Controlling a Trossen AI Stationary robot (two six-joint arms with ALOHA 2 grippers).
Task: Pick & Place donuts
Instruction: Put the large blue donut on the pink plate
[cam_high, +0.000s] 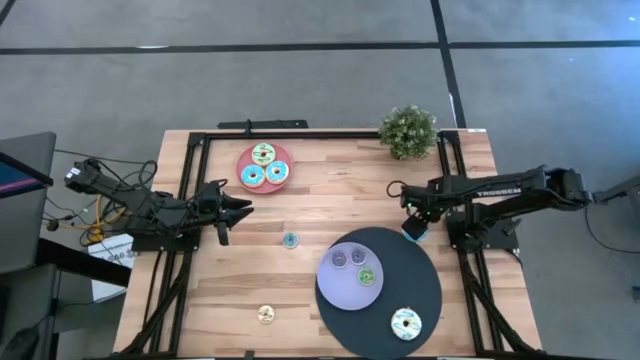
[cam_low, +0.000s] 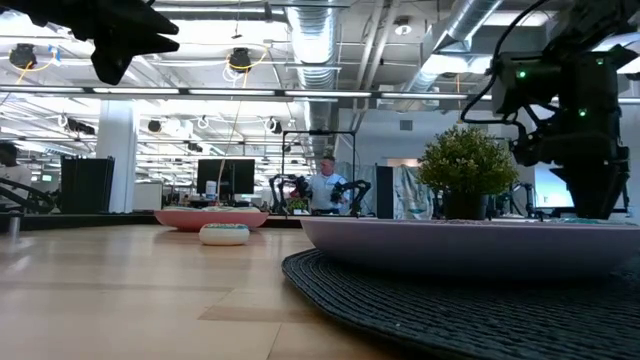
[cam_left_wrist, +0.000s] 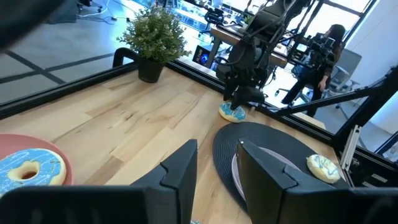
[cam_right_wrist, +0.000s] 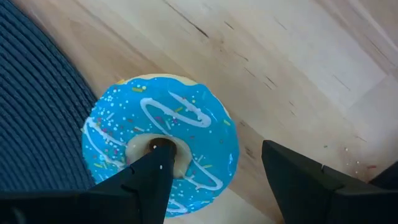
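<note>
A light blue iced donut (cam_right_wrist: 161, 124) with sprinkles lies flat on the wood just off the dark round mat (cam_high: 420, 262), also seen in the left wrist view (cam_left_wrist: 232, 112). My right gripper (cam_right_wrist: 214, 155) stands open over it, pointing down, with one fingertip (cam_right_wrist: 155, 155) at the donut's hole and the other (cam_right_wrist: 292, 168) outside its rim. My left gripper (cam_high: 240, 210) waits open above the table's left side, nothing between its fingers (cam_left_wrist: 186, 165). Three donuts lie on the pink plate (cam_high: 245, 158). Small ones lie on the lavender plate (cam_high: 335, 290). My right gripper comes at the blue donut from above, one finger over the hole (cam_right_wrist: 163, 144) and one outside the ring's rim (cam_right_wrist: 231, 155) on the side away from the mat. The donut lies flat on the table. Whether the fingers touch it I cannot tell.
A cream-and-blue donut (cam_high: 406, 323) lies on the mat's near part. A small teal donut (cam_high: 289, 240) and a tan one (cam_high: 266, 315) lie on bare wood. A potted plant (cam_high: 408, 130) stands at the far edge. A black frame rail (cam_high: 300, 133) rings the table.
</note>
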